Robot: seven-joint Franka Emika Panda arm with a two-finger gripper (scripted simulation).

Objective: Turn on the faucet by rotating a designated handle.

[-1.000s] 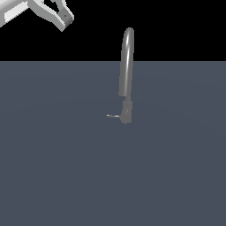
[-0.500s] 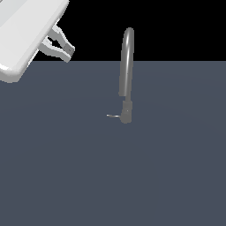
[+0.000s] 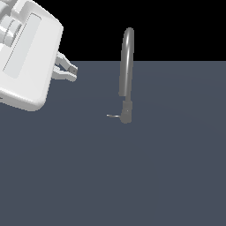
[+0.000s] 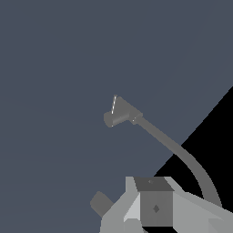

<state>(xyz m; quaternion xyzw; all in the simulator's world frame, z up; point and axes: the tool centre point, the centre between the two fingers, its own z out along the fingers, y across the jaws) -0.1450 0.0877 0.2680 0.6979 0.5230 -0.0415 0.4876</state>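
Nearest the exterior camera, at that view's upper left: large white robot arm housing (image 3: 26, 57), ending in a white two-fingered hand (image 3: 70, 73). Fingers closed together, grasping nothing. Well apart from the fixture, above the flat dark blue-grey desk (image 3: 132, 176).

Farther back, near the desk's middle: tall slim grey metallic faucet (image 3: 127, 66) with arched gooseneck spout, upright on a short darker cylindrical base. Tiny thin grey metal lever handle (image 3: 113, 116), projecting sideways from that base toward the exterior view's left, close above the desk. Same lever in the wrist view (image 4: 113, 104), beside the base, with the spout curving away behind it.

Task status, judged: approach phase only; handle not yet contacted.

Hazards, judged:
- Miss or glancing slip: very thin lever, small contact area.
- Collision with the spout: approach line too high or too far toward the exterior view's right.
- Fingertip strike on the desk: lever set low, descent overshot.
- No rotation: push directed along the lever instead of across it.
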